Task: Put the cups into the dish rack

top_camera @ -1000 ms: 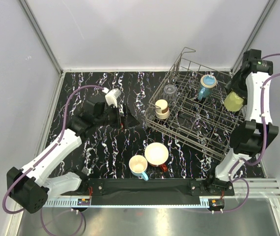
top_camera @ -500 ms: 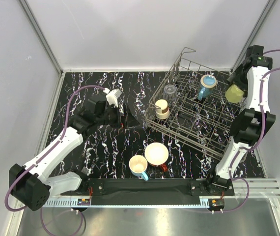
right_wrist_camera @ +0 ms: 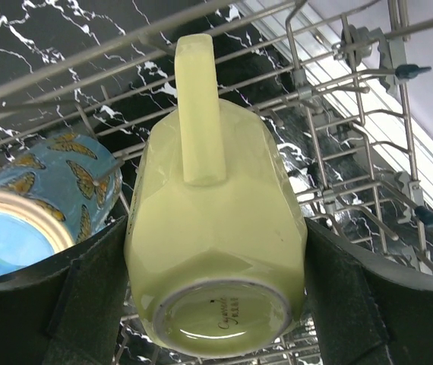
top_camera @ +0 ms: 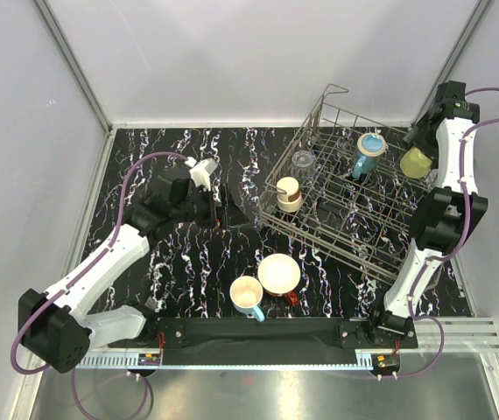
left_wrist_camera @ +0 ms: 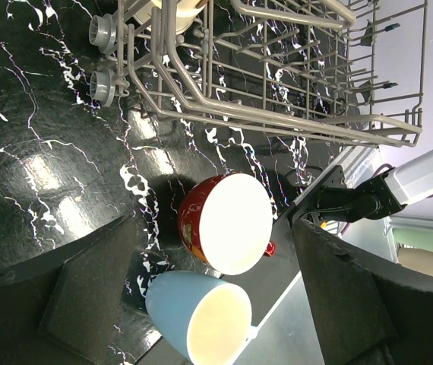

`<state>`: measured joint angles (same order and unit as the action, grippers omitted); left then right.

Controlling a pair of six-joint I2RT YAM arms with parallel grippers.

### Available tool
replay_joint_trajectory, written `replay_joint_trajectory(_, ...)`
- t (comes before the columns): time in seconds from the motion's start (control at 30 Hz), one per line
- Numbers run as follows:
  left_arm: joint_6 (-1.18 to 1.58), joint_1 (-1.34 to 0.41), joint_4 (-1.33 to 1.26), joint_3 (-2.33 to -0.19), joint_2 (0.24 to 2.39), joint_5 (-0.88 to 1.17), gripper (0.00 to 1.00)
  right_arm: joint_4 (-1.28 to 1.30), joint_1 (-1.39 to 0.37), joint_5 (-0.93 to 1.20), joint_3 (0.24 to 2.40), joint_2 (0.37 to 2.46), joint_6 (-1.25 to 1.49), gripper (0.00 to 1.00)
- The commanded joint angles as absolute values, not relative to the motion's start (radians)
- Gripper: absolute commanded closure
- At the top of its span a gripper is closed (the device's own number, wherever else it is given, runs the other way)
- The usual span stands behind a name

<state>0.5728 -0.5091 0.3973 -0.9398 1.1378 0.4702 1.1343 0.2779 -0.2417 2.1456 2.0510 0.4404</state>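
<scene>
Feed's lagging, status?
Right hand shut on yellow mug, over rack right side. Left hand open, empty. Red mug, blue mug on table. Teal cup close alongside.

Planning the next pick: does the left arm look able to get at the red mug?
Probably yes: its end effector is open and empty, and nothing stands between it and the red mug.

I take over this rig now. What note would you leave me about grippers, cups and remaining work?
Left gripper: open, empty, over the table left of the rack.
Right gripper: shut on the yellow mug, above the rack's right side.
Done: tumbler, cream cup and teal cup are in the rack.
Left: set the yellow mug in, then load the red mug and the blue mug, both on the table near the arm bases.
</scene>
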Motion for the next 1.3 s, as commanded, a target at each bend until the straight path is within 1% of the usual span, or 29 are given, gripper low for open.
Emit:
replay_joint_trajectory(0.0,0.572,-0.500,0.368,-0.948,1.146,0.508,0.10,1.052,0.281,-0.267,2.180,2.052,0.433,1.00)
replay_joint_trajectory(0.17,0.569,-0.500,0.365,-0.948,1.146,0.509,0.11,1.057,0.281,-0.267,2.174,2.080,0.434,1.00)
replay_joint_trajectory(0.3,0.571,-0.499,0.365,-0.948,1.147,0.511,0.11,1.019,0.281,-0.258,2.111,2.072,0.433,1.00)
replay_joint_trajectory(0.57,0.569,-0.499,0.362,-0.946,1.146,0.517,0.11,0.991,0.281,-0.248,2.054,2.103,0.425,1.00)
replay_joint_trajectory(0.63,0.571,-0.499,0.361,-0.946,1.147,0.515,0.10,0.985,0.281,-0.250,2.036,2.106,0.426,0.97)
replay_joint_trajectory(0.67,0.571,-0.499,0.362,-0.946,1.147,0.515,0.11,0.979,0.281,-0.250,2.025,2.109,0.426,0.91)
replay_joint_trajectory(0.77,0.572,-0.499,0.361,-0.945,1.150,0.517,0.10,0.977,0.281,-0.244,2.016,2.118,0.429,0.79)
replay_joint_trajectory(0.8,0.572,-0.499,0.360,-0.943,1.149,0.517,0.10,0.977,0.281,-0.245,2.014,2.120,0.430,0.72)
replay_joint_trajectory(0.87,0.572,-0.499,0.360,-0.943,1.149,0.517,0.11,0.976,0.281,-0.245,2.011,2.123,0.430,0.63)
replay_joint_trajectory(0.9,0.572,-0.499,0.360,-0.943,1.149,0.517,0.11,0.976,0.281,-0.245,2.011,2.123,0.430,0.53)
replay_joint_trajectory(1.0,0.572,-0.499,0.357,-0.943,1.149,0.517,0.10,0.989,0.281,-0.252,2.010,2.120,0.430,0.39)
replay_joint_trajectory(1.03,0.571,-0.499,0.359,-0.943,1.147,0.515,0.11,0.992,0.281,-0.255,2.010,2.117,0.430,0.28)
replay_joint_trajectory(1.2,0.572,-0.499,0.356,-0.939,1.146,0.515,0.10,0.993,0.281,-0.242,1.973,2.069,0.426,0.10)
replay_joint_trajectory(1.27,0.572,-0.499,0.353,-0.937,1.146,0.514,0.10,1.000,0.281,-0.238,1.964,2.050,0.417,0.00)
